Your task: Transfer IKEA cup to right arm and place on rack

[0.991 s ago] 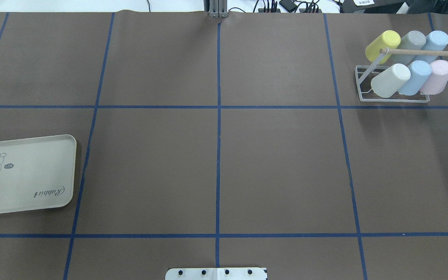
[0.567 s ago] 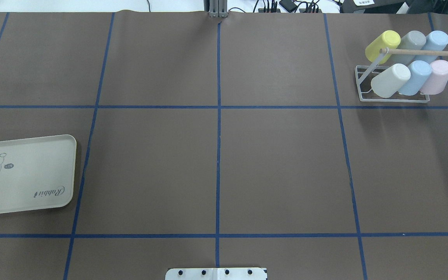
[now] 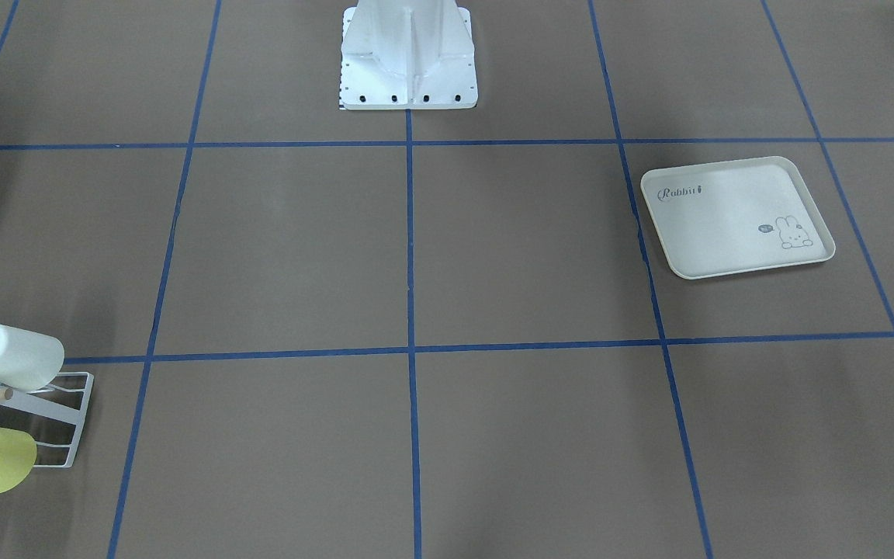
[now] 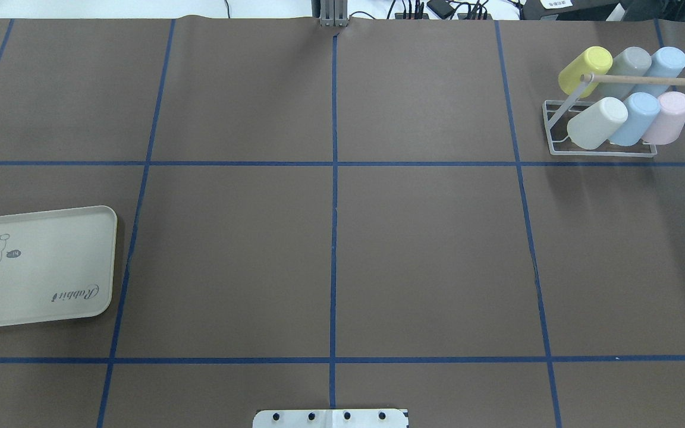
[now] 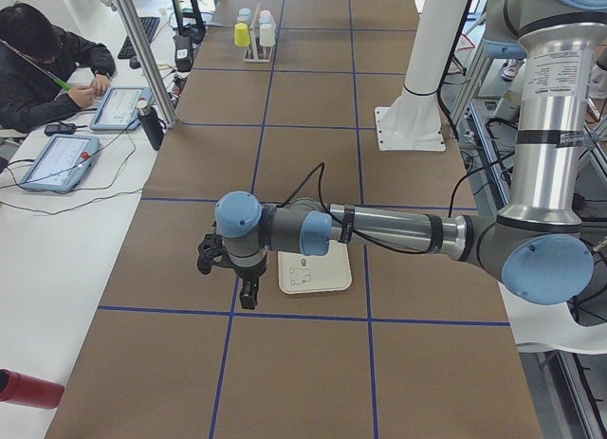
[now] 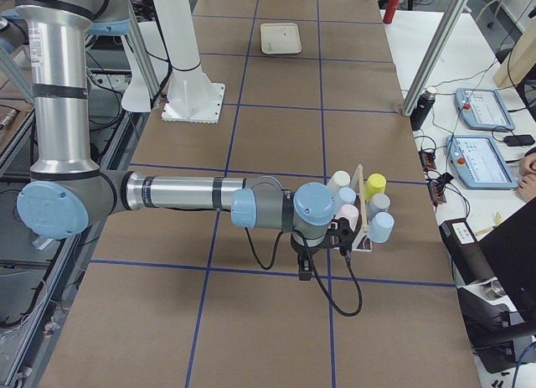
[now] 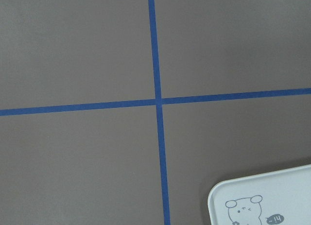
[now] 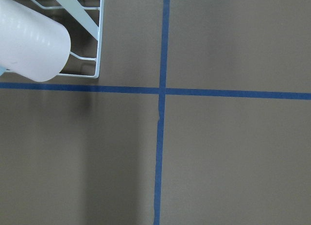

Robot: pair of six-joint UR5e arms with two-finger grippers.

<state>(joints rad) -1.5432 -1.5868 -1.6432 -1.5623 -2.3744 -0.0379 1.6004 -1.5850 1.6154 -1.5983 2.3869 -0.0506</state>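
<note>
The white wire rack [image 4: 601, 153] stands at the far right of the table with a wooden dowel across its top. Several pastel IKEA cups lie slanted on it, among them a yellow one [image 4: 585, 70], a white one [image 4: 597, 123] and a pink one [image 4: 666, 117]. My right gripper [image 6: 304, 272] hangs over the table just beside the rack [image 6: 363, 237]; its wrist view catches the white cup [image 8: 29, 40] and the rack's corner [image 8: 99, 45]. My left gripper [image 5: 248, 300] hangs by the cream tray [image 5: 313, 270]. Both are empty, but they show only in side views, so I cannot tell whether they are open or closed.
The cream rabbit tray [image 4: 39, 267] lies at the table's left edge with nothing on it. Blue tape lines grid the brown table. The white robot base [image 3: 408, 62] stands at the near middle. A person sits at a side desk with tablets [image 5: 57, 159].
</note>
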